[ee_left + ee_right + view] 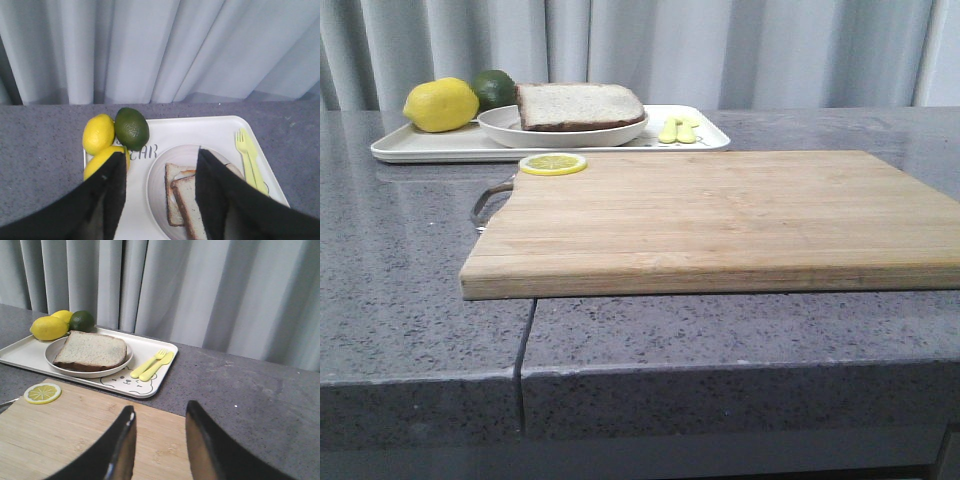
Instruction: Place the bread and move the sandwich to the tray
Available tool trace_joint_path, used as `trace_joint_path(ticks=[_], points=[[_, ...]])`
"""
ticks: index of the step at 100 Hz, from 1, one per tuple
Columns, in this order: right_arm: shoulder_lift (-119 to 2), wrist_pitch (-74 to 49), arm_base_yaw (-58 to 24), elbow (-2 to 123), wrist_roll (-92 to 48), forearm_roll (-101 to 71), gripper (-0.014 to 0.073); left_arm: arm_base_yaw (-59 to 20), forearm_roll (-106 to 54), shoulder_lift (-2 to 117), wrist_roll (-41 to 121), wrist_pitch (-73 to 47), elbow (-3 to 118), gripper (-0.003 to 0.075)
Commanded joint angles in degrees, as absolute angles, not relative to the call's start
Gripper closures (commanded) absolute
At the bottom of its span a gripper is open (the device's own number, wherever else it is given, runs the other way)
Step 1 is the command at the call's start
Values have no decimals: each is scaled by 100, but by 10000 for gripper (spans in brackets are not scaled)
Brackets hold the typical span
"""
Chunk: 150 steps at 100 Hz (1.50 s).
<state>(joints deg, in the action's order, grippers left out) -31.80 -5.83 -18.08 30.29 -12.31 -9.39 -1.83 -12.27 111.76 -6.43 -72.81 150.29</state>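
The white tray (420, 150) lies at the back left of the counter. On it stands the round white plate (510, 128) with the sandwich (580, 105). The bread (90, 350) lies on top as its upper slice, brown crust showing. Seen from above, the bread (190, 210) sits askew over the lower slice (173, 200); I cannot make out any egg. My left gripper (160, 155) hangs open above the plate (157, 185), nothing between its fingers. My right gripper (161, 409) is open and empty over the cutting board's far edge. Neither gripper shows in the front view.
A wooden cutting board (720, 215) fills the middle of the counter, a lemon slice (553, 163) at its far left corner. The tray also carries lemons (440, 104), a lime (495, 88) and a yellow fork and knife (678, 130). Grey curtains hang behind.
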Motion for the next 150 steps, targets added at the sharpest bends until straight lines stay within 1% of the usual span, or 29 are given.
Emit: trace_joint_path(ticks=[1,10,17,35,42,56,78,89,99,111,120,150], points=[[-3175,-129,-1766,3172,-1277,-957,327,-175,-1277,10562,-506,-7155,15094,414],[-3175,-129,-1766,3172,-1277,-957,327,-214,-1287,10257,-355,-7155,14814,414],[-3175,-129,-1766,3172,-1277,-957,327,-255,-1226,9921,-186,-7155,14330,414],[-3175,-140,-1766,3172,-1277,-957,327,-433,-380,8808,0,-7117,12520,414],[-3175,-140,-1766,3172,-1277,-957,327,-500,-247,8330,0,-6842,11720,414],[-3175,-145,-1766,3172,-1277,-957,327,-676,-286,7203,0,-5751,9863,414],[-3175,-222,-1766,3172,-1277,-957,327,-1026,-875,5142,0,-3361,6570,414],[-3175,-233,-1766,3172,-1277,-957,327,-1158,-950,4273,0,-2406,5232,414],[-3175,-311,-1766,3172,-1277,-952,327,-1185,-1036,3503,0,-1816,4161,414],[-3175,-320,-1766,3062,-1277,-952,327,-1185,-1052,2813,0,-1506,3353,414],[-3175,-143,-1766,2851,-1277,-952,327,-1185,-1052,2442,0,-1415,2963,414],[-3053,712,-1766,2114,-1277,-1041,327,-1185,-911,1776,0,-918,1953,417]])
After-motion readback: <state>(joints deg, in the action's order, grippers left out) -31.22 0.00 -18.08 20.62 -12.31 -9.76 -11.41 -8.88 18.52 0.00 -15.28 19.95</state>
